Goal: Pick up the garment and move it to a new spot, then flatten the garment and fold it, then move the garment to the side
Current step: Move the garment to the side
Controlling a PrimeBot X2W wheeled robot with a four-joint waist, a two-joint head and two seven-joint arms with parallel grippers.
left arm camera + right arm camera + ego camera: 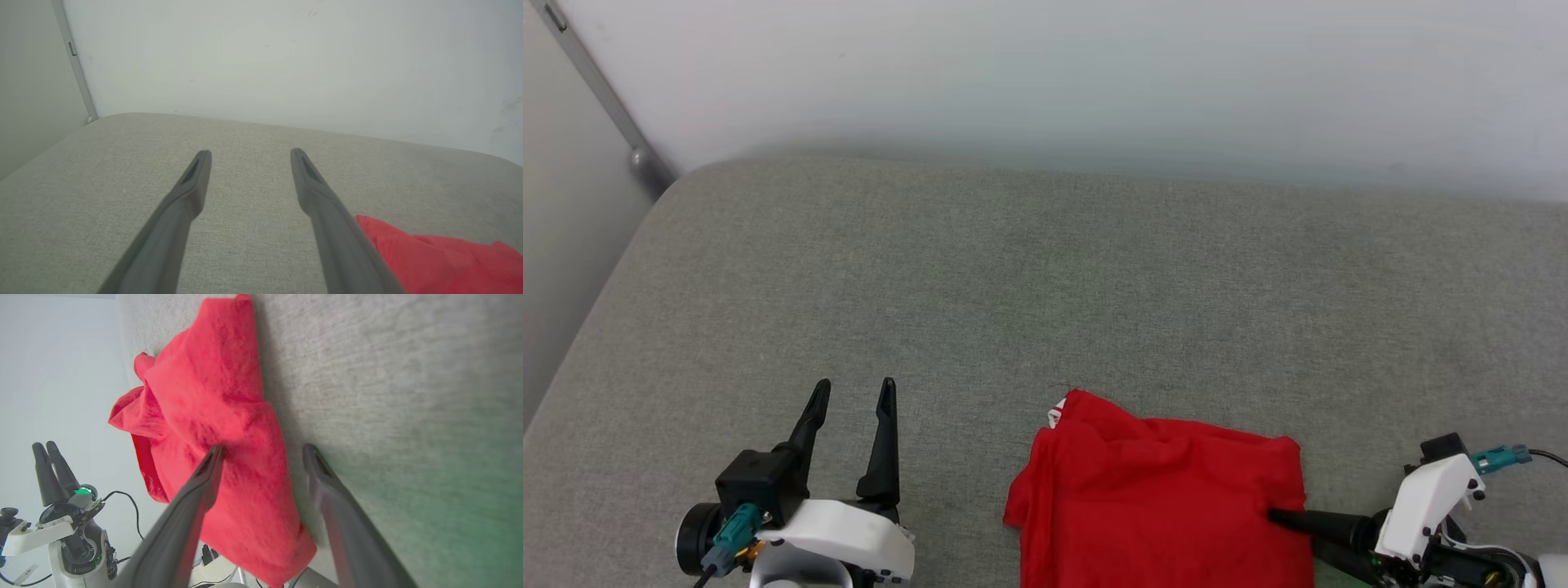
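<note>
– So, near end first?
– Right gripper (263, 451): fingers wide, straddling the right edge of the crumpled red garment (1160, 498). Left gripper (854, 388): wide too, holding nothing. Grey fabric cushion (1013, 278) beneath, pale wall (1054, 73) behind.
– Anything hidden?
– Garment's near part cut off; white scrap (1055, 415) at its far corner, unclear.

A broad grey fabric cushion (1013, 269) with a rounded far-left corner carries one thing: the garment (1160, 498), a rumpled red heap lying at the near side, right of the middle.
</note>
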